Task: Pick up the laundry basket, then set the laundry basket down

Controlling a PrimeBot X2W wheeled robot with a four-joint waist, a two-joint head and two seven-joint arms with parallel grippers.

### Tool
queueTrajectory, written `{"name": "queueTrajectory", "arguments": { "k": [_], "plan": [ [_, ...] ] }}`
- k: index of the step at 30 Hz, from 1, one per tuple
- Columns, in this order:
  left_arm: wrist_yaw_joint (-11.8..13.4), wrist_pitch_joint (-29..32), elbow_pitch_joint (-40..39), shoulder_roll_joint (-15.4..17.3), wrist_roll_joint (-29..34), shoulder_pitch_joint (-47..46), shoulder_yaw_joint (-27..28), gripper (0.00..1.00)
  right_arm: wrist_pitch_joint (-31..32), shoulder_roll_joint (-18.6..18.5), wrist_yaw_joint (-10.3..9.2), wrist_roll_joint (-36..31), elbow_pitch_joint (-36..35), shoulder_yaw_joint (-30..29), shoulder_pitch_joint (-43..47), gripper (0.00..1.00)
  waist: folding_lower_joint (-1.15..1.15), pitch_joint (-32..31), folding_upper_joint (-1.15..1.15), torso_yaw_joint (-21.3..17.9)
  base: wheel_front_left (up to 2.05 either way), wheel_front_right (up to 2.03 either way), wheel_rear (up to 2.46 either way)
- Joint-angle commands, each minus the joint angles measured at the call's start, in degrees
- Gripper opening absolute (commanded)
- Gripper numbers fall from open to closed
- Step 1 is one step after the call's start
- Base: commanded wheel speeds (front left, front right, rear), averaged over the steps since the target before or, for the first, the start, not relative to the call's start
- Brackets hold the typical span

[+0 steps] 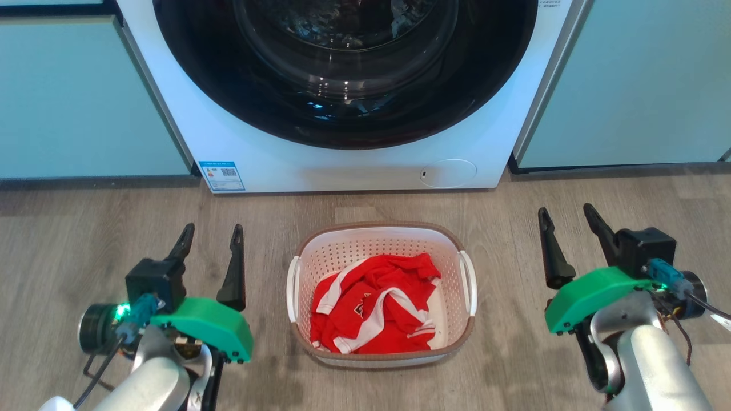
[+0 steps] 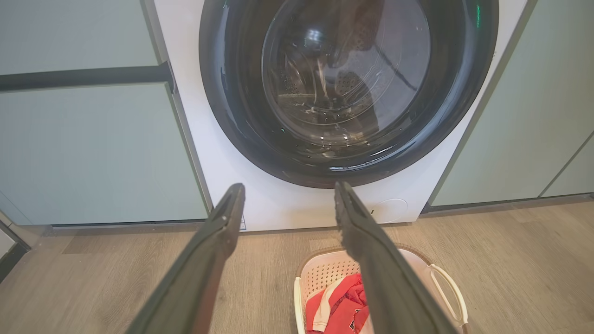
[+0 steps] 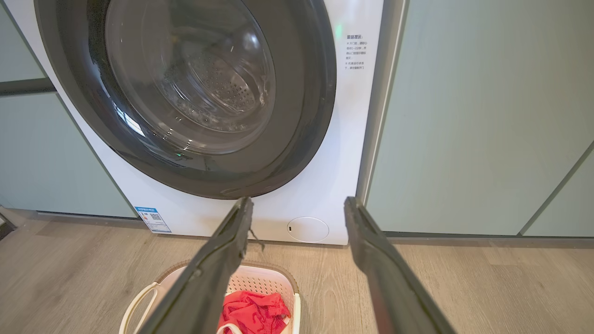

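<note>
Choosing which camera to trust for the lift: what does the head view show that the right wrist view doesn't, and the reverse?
Head view: the whole laundry basket and the left gripper, open beside it, apart. Right wrist view: the printed notice on the washing machine and its perforated drum. Both: the open right gripper, the red garment, the blue label.

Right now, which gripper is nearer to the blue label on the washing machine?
Left. The left gripper sits straight in front of the blue label; the right gripper is far off to its right.
</note>
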Motion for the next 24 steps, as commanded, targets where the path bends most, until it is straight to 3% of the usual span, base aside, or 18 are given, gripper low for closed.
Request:
{"name": "queueTrajectory", "arguments": {
  "k": [1,4,5,6,9,24],
  "plan": [
    [0.4,-0.2,-1.6,2.0,0.4,-1.7,2.4,1.00,0.1,0.4,-0.14,0.1,-2.4,1.3,-0.5,1.00,0.00,0.0,0.00,0.1,0.00,0.00,0.00],
    [0.5,-0.2,-1.6,2.2,0.8,-1.9,2.2,1.00,0.0,0.4,-0.14,0.1,-2.4,1.3,-0.5,1.00,0.00,0.1,0.00,0.1,0.00,0.00,0.00],
    [0.5,-0.2,-1.6,2.2,0.8,-2.0,2.2,0.00,0.0,0.4,-0.14,0.2,-2.4,1.2,-0.5,0.00,0.00,0.0,0.00,0.1,0.00,0.00,0.00],
    [0.0,0.0,0.1,0.0,0.0,0.0,-0.2,0.00,0.0,0.0,0.00,0.0,0.1,0.0,0.0,0.00,0.00,0.0,0.00,0.1,0.00,0.00,0.00],
    [0.0,0.0,2.6,-1.3,0.0,1.7,-1.2,0.00,0.0,0.0,0.00,0.0,3.2,0.4,1.3,0.00,0.00,0.0,0.00,0.1,0.00,0.00,0.00],
    [-3.9,1.6,4.5,-3.8,-7.0,2.3,3.6,0.00,0.8,-0.3,-0.02,10.1,3.7,-0.2,1.5,0.00,0.00,-0.2,0.00,0.1,0.00,0.00,0.00]
  ]
}}
